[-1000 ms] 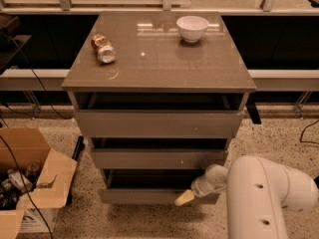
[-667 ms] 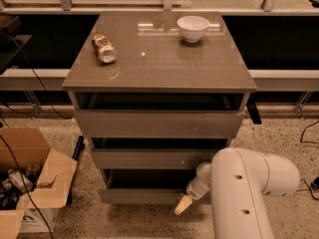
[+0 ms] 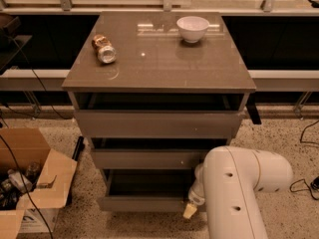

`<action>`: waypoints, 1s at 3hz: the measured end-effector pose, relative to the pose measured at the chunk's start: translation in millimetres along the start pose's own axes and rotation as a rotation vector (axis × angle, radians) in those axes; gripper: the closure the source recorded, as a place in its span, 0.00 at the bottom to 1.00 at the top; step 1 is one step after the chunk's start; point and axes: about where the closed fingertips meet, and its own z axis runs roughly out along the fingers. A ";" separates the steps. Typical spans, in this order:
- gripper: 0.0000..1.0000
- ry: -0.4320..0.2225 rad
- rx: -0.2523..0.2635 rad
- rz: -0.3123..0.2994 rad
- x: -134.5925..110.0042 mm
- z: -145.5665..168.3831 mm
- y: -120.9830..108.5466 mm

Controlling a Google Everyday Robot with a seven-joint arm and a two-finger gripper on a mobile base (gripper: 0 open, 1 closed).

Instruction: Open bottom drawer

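Down low: my gripper (image 3: 190, 210) sits beneath the table's (image 3: 159, 71) front-right corner, against the right end of the bottom drawer (image 3: 142, 203). The drawer front runs parallel to the table's front edge, stretching leftward from me. Spread or pinching: cannot tell. Likely pull: straight outward.

Three drawers (image 3: 159, 124), one bowl (image 3: 193, 28), can (image 3: 104, 49), tool (image 3: 190, 211) at lowest (image 3: 142, 203)

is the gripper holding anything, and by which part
Cannot tell: the gripper sits at the front right corner of the grey-brown flat bottom drawer.
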 end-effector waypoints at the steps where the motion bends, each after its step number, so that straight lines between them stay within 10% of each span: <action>1: 0.59 0.000 0.000 0.000 -0.1 -0.6 0.2; 3: 0.18 -0.125 -0.143 0.037 32.1 7.3 65.6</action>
